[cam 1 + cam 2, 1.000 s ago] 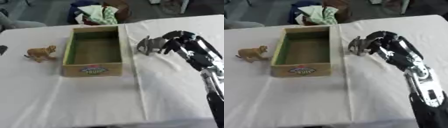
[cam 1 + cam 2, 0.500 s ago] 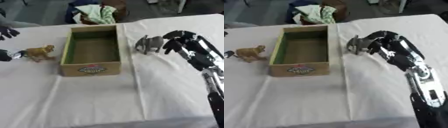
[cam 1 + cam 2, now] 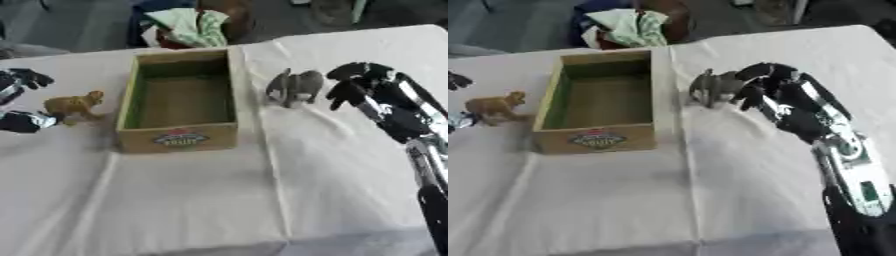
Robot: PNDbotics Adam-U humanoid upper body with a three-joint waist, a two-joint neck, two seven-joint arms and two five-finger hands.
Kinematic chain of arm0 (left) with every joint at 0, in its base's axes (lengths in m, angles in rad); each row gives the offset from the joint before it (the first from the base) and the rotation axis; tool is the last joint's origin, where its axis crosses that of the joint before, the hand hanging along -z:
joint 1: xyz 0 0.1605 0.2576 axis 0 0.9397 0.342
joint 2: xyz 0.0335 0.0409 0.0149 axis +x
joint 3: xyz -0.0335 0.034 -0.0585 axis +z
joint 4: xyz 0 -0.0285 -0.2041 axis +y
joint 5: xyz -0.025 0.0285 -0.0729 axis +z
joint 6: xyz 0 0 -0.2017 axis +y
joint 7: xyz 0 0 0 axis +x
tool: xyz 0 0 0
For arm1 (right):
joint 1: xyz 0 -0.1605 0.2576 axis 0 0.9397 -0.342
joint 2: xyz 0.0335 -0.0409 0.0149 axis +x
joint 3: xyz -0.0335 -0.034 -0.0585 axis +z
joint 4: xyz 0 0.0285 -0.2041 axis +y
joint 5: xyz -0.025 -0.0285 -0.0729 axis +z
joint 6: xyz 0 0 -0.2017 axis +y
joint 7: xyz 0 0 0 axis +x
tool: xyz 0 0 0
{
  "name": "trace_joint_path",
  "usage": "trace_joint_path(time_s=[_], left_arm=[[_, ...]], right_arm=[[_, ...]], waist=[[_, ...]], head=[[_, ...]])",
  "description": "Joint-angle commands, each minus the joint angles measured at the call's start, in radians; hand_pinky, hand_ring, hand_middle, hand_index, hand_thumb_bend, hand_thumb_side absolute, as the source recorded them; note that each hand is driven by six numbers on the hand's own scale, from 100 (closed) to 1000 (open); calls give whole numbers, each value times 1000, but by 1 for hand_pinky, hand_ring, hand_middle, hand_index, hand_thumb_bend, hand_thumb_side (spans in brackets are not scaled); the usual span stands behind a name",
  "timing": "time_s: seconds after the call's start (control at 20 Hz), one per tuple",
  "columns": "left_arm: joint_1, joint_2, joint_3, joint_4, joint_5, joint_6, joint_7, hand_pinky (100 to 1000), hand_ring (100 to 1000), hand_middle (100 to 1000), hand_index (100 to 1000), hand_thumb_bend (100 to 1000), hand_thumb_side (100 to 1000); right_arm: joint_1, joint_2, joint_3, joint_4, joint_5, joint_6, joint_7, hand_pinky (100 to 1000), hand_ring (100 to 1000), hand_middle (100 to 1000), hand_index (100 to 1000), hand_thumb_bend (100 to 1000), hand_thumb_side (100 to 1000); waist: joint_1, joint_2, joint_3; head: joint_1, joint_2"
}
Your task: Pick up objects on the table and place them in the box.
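A wooden box (image 3: 179, 139) with a green inside stands left of the table's middle, with nothing in it. A grey elephant toy (image 3: 294, 87) stands just right of the box. My right hand (image 3: 366, 84) hangs close to the elephant's right side, fingers bent and spread, a small gap between them and the toy. A tan lion toy (image 3: 75, 104) stands left of the box. My left hand (image 3: 21, 121) comes in at the left edge, open, with fingers (image 3: 29, 77) above and thumb below, just left of the lion and not closed on it.
A white cloth (image 3: 219, 200) covers the table. Beyond the far edge, behind the box, sits a dark bag holding green and white cloth (image 3: 185, 24). The table's right edge lies near my right arm (image 3: 846, 155).
My left hand has come in from the left edge and spread beside the lion. My right hand has stayed next to the elephant with little shift.
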Motion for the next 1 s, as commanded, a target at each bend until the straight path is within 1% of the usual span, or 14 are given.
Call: trace_joint_path(time_s=[0.05, 0.15, 0.2, 0.45, 0.5, 0.7, 0.85, 0.9, 0.95, 1.0], left_arm=[[-15, 15, 12, -3, -20, 6, 26, 736, 770, 729, 854, 408, 340], [-14, 12, 13, 0, -25, 7, 36, 736, 770, 729, 854, 404, 340], [-13, 12, 13, 2, -25, 7, 39, 736, 770, 730, 854, 407, 345], [-12, 10, 14, 5, -49, 18, 62, 738, 770, 731, 855, 378, 323], [-12, 9, 15, 5, -60, 25, 71, 744, 772, 735, 854, 354, 291], [-8, 0, 19, 17, -114, 54, 122, 745, 772, 735, 851, 314, 243], [-2, -10, 18, 38, -136, 52, 132, 736, 758, 719, 844, 275, 218], [-1, -12, 17, 44, -138, 47, 127, 722, 732, 673, 813, 237, 188], [0, -14, 17, 49, -139, 42, 118, 722, 732, 673, 813, 237, 188], [1, -15, 17, 52, -142, 38, 108, 694, 651, 591, 771, 187, 132]], right_arm=[[-17, -22, 2, -13, 2, -3, 7, 504, 597, 698, 685, 280, 407], [-20, -23, 3, -14, 3, -4, 9, 505, 597, 699, 685, 264, 406], [-20, -23, 4, -14, 4, -5, 10, 504, 597, 698, 685, 280, 408], [-25, -25, 6, -13, 9, -10, 14, 504, 597, 698, 685, 278, 409], [-26, -25, 7, -13, 10, -11, 15, 504, 597, 698, 685, 277, 410], [-32, -23, 11, -13, 12, -14, 21, 503, 597, 698, 685, 275, 411], [-34, -24, 12, -12, 13, -16, 23, 503, 597, 697, 684, 274, 411], [-34, -24, 12, -12, 14, -17, 23, 503, 597, 697, 684, 273, 411], [-35, -23, 11, -12, 14, -18, 22, 503, 597, 697, 684, 273, 411], [-35, -23, 11, -12, 14, -18, 22, 503, 597, 698, 684, 273, 411]], waist=[[0, -7, -5], [-1, -2, -12], [-1, 1, -15], [-3, 14, -28], [-3, 17, -30], [-6, 25, -41], [-9, 30, -45], [-9, 31, -46], [-10, 32, -47], [-10, 33, -47]], head=[[3, 5], [3, 5], [3, 5], [8, -2], [9, -4], [12, -12], [12, -15], [12, -15], [12, -15], [11, -14]])
